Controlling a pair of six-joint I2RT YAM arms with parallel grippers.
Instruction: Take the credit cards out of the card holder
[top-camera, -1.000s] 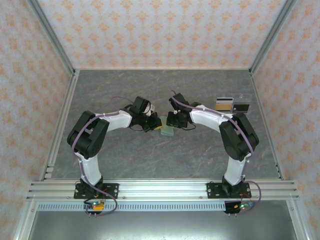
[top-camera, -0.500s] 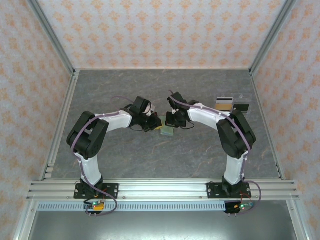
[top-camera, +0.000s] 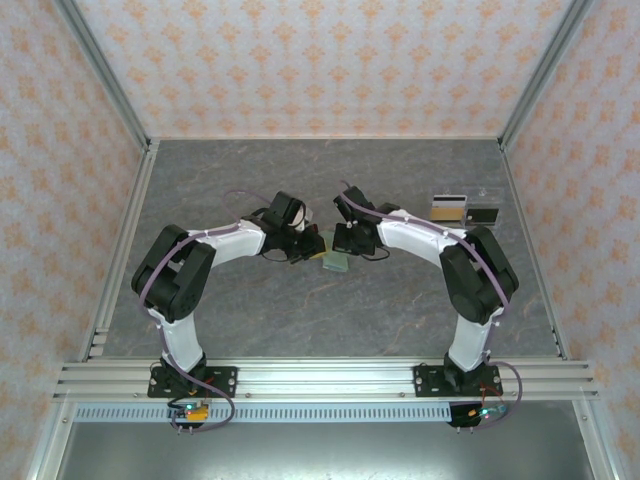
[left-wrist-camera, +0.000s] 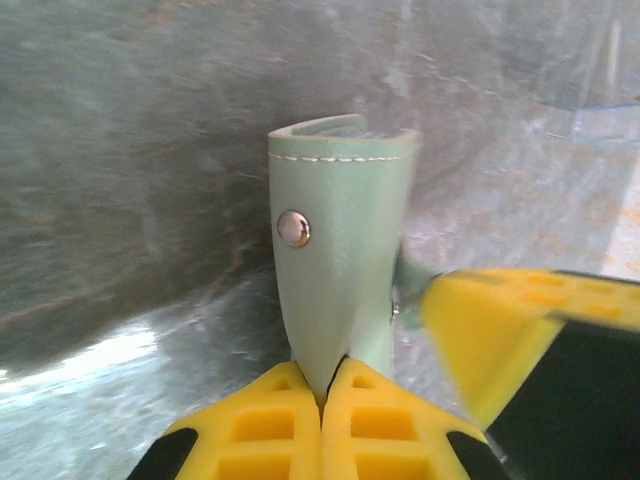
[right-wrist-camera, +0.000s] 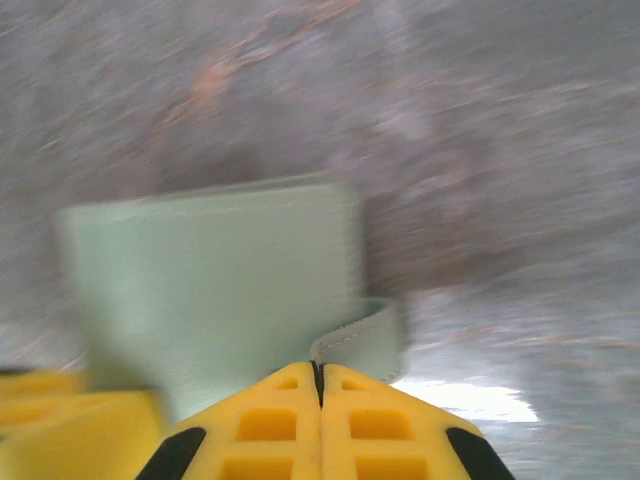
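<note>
Well, nearest to me a ribbed aluminium rail (top-camera: 320, 378) runs across the bottom of the top view, with both arm bases bolted to it. Beyond it spreads the table (top-camera: 250, 320), a flat grey slab veined like marble.

The white-and-black arms bend inward and meet at the middle of that frame, with the card holder (top-camera: 334, 262) between their tips. It is a small sage-green piece that looks soft and leathery, and I cannot tell whether it touches the table.

In the left wrist view, the left gripper (left-wrist-camera: 322, 385) has blocky yellow fingers moulded with square recesses. They are pressed together on the lower end of a green flap. The flap rises up the centre of the frame and curls over at its top, with pale stitching just below the curl. A round silver snap (left-wrist-camera: 293, 228) sits near its left edge. A yellow finger of the other gripper blurs in from the lower right.

In the right wrist view, which is smeared, the right gripper (right-wrist-camera: 318, 378) has its jaws squeezed tight too. They nip a narrow stitched strap (right-wrist-camera: 362, 338) that comes off the holder's broad flat panel at left centre.

Farther back, in the upper right of the top view, the credit cards (top-camera: 450, 208) lie flat, well apart from the holder. One has a pale band over a tan lower half, and the darker card (top-camera: 484, 214) lies just beside it. Patterned orange wallpaper (top-camera: 320, 60) closes the back.
</note>
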